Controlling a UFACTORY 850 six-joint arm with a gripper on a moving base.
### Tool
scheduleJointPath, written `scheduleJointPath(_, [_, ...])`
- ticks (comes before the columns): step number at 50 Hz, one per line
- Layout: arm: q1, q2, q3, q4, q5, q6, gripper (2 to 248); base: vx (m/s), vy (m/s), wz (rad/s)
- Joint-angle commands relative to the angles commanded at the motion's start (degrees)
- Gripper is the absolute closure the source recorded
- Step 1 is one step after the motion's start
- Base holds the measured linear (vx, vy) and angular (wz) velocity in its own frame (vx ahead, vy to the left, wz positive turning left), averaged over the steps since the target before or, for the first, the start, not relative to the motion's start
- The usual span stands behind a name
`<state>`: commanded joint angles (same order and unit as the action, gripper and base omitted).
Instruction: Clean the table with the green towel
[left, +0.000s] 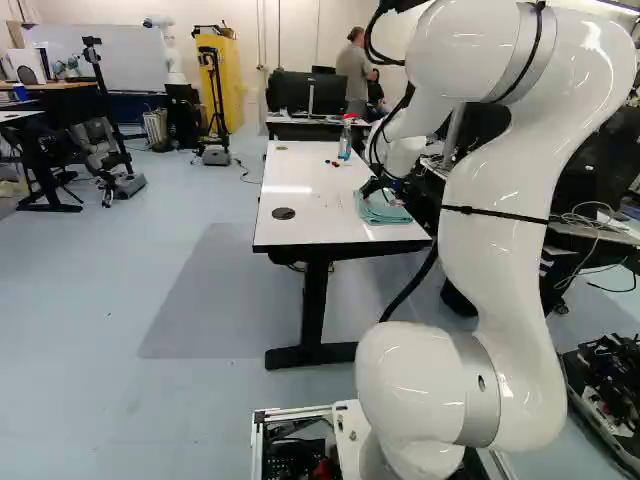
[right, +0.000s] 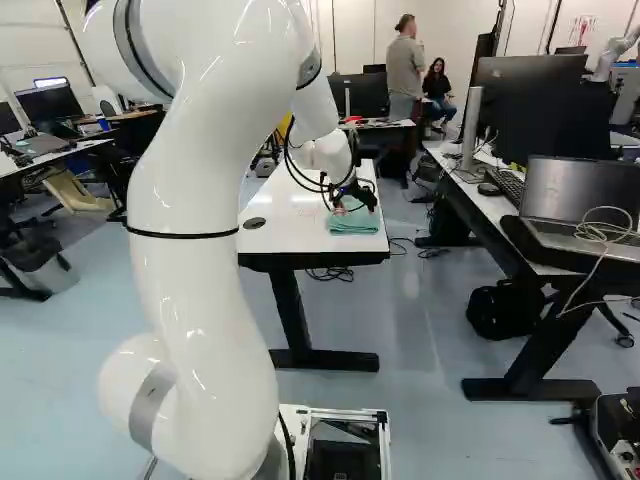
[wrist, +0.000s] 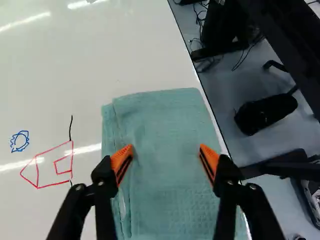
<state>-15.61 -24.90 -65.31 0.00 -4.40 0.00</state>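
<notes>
In the right base view my gripper (right: 354, 194) is low over the near right corner of the white table (right: 285, 232), by the folded green towel (right: 355, 223). The wrist view has the gripper (wrist: 166, 154) open, its orange pads wide apart with the towel (wrist: 165, 130) spread beneath and between them. Whether the tips touch the cloth I cannot tell. The towel lies flat along the table's edge. Beside it on the tabletop are a red marker drawing (wrist: 52, 167) and a small blue one (wrist: 20, 141).
A clear bottle (left: 345, 143) and small red and dark items (left: 334, 163) stand farther along the table. A round dark disc (left: 283, 213) is near its front edge. To the right is a desk with a laptop (right: 580, 215). Another robot (left: 168, 50) stands far back.
</notes>
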Motion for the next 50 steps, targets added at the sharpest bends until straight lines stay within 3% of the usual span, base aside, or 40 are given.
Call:
scheduleJointPath(1, [0.0,0.0,0.0,0.0,0.0,0.0,76,0.0,0.0,0.0])
scheduleJointPath(5, [0.0,0.0,0.0,0.0,0.0,0.0,76,0.0,0.0,0.0])
scheduleJointPath(6, [0.0,0.0,0.0,0.0,0.0,0.0,114,0.0,0.0,0.0])
scheduleJointPath(11, [0.0,0.0,0.0,0.0,0.0,0.0,114,0.0,0.0,0.0])
scheduleJointPath(12, [0.0,0.0,0.0,0.0,0.0,0.0,150,0.0,0.0,0.0])
scheduleJointPath(16, [0.0,0.0,0.0,0.0,0.0,0.0,150,0.0,0.0,0.0])
scheduleJointPath(17, [0.0,0.0,0.0,0.0,0.0,0.0,187,0.0,0.0,0.0])
scheduleJointPath(21, [0.0,0.0,0.0,0.0,0.0,0.0,187,0.0,0.0,0.0])
scheduleJointPath(22, [0.0,0.0,0.0,0.0,0.0,0.0,213,0.0,0.0,0.0])
scheduleJointPath(26, [0.0,0.0,0.0,0.0,0.0,0.0,213,0.0,0.0,0.0])
scheduleJointPath(27, [0.0,0.03,0.01,0.0,0.0,0.0,227,0.0,0.0,0.0])
scheduleJointPath(50, [0.15,3.05,0.78,0.0,0.0,0.0,228,0.0,0.0,0.0])
